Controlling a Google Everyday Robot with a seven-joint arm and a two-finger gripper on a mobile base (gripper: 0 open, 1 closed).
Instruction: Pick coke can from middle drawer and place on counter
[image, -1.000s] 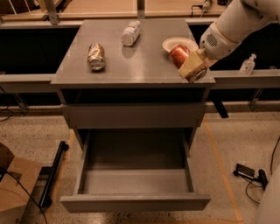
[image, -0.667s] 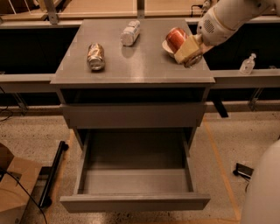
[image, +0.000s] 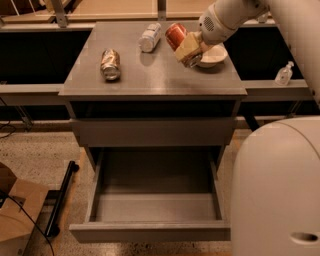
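Gripper (image: 184, 45) above the counter (image: 150, 77) is letting go of a tilted, red coke can (image: 175, 34).

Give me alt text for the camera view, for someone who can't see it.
The gripper is letting go of the coke can tilted over the back of the counter, beside a white bowl. A tan can and a whitish bottle lie on the counter; below, the middle drawer stands pulled open.

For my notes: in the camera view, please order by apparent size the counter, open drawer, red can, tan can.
Largest first:
counter
drawer
red can and tan can look alike
The gripper is letting go of the red can over the counter.
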